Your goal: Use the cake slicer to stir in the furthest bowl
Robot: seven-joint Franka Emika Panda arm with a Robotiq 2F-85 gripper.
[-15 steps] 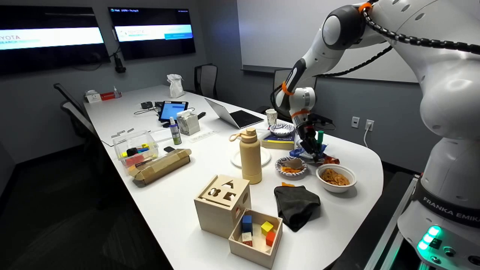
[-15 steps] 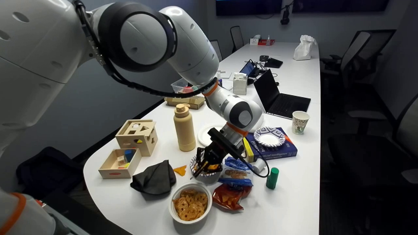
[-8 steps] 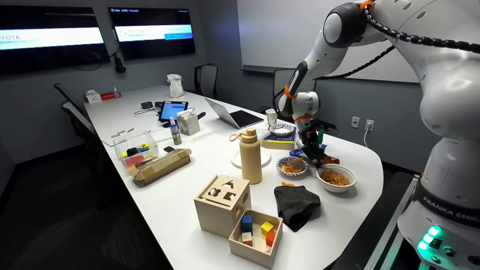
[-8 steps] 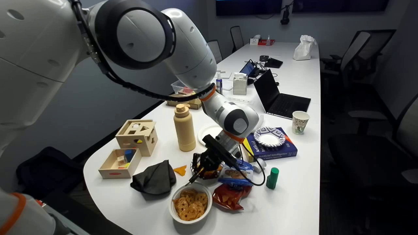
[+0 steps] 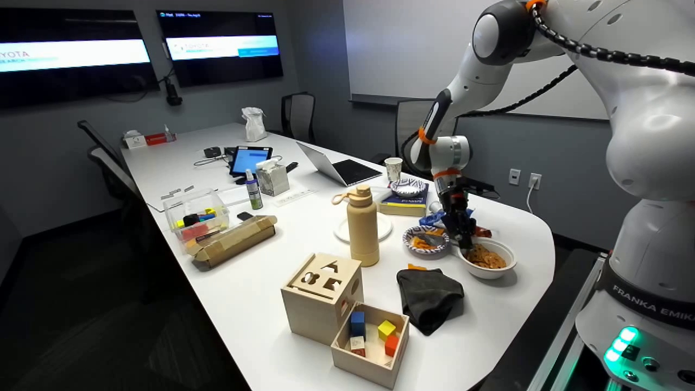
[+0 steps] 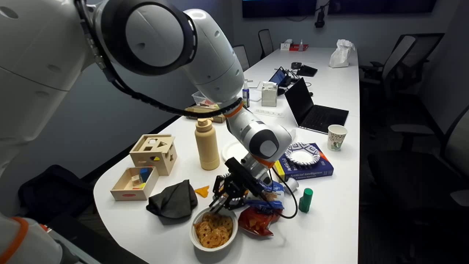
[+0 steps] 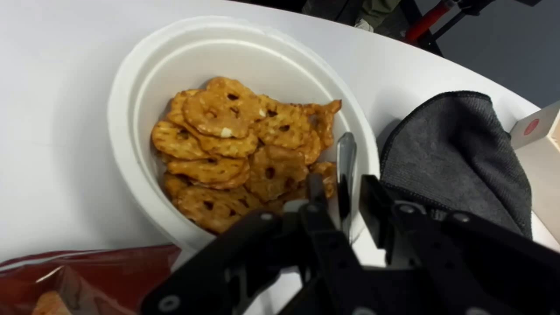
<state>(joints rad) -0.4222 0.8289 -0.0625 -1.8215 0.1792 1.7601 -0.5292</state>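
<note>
Cake slicer [image 7: 346, 159] pokes its handle over the near white bowl [image 7: 236, 62], gripper [image 7: 342, 181] straddling it (can't tell if clamped), probably stiff, slick metal so I'd pinch mid-handle, and the far patterned bowl [image 6: 302, 157] sits on the book [image 6: 311, 173].

Conference table [image 5: 480, 326], wide from two high spots, close from the wrist

An exterior view faces the wall screens [image 5: 220, 49] aslant, robot base [image 5: 651, 328] at right; an exterior view looks down the table's length, arm [image 6: 154, 40] large at left. The wrist view peers down into the pretzel-crisp bowl [image 7: 280, 76], which both exterior views share.
</note>
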